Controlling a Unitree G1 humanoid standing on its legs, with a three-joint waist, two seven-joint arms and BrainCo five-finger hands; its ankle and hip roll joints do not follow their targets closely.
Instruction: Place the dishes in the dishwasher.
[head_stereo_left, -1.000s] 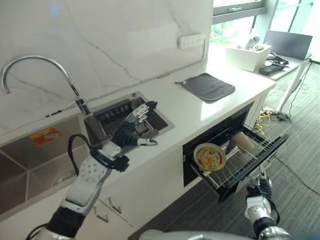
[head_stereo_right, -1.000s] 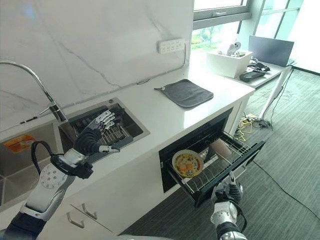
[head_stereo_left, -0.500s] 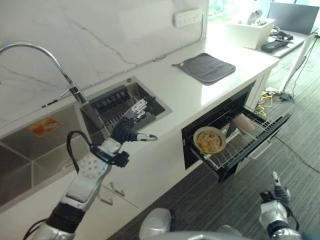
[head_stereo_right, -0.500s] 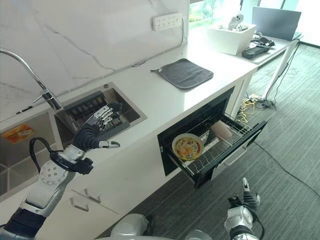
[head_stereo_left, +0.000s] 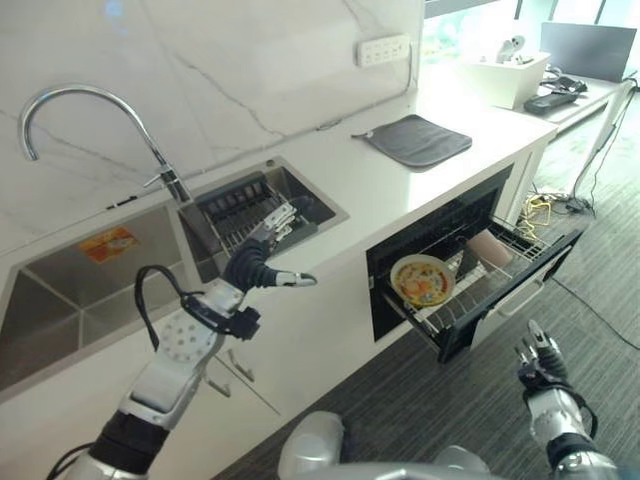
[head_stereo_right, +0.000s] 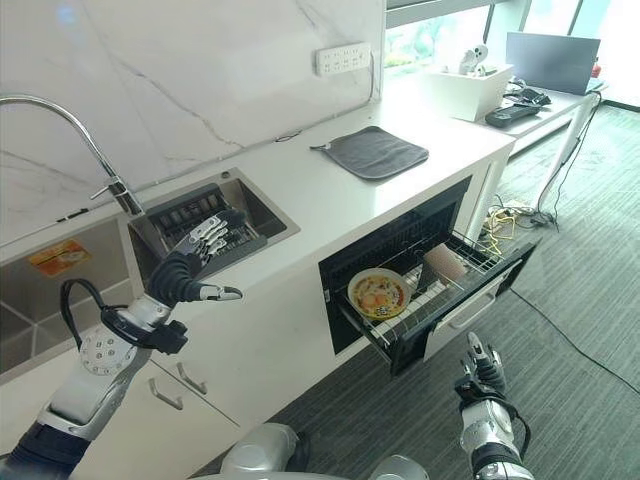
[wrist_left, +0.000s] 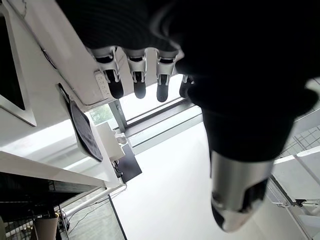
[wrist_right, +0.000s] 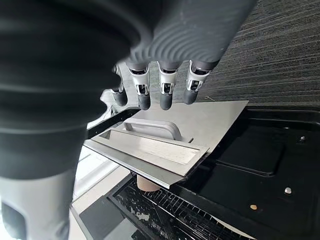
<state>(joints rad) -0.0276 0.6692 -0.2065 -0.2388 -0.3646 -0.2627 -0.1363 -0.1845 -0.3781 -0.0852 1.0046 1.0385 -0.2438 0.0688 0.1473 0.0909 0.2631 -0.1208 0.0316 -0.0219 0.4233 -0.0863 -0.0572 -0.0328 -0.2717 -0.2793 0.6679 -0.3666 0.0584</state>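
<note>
White countertop (head_stereo_left: 400, 195) (grey mat (head_stereo_left: 418, 141) on it) above grey carpet (head_stereo_left: 600, 300).

left arm: raised, reaching forward from lower left
left hand (head_stereo_left: 262, 262): fingers straight, spread, thumb out, holding nothing
right hand (head_stereo_right: 479, 368): low at lower right, fingers straight, empty

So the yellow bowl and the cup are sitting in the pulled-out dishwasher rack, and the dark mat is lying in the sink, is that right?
Not quite. The dark mat lies on the white countertop, not in the sink, as the right eye view shows. The yellow bowl and the cup do sit in the pulled-out dishwasher rack.
</note>
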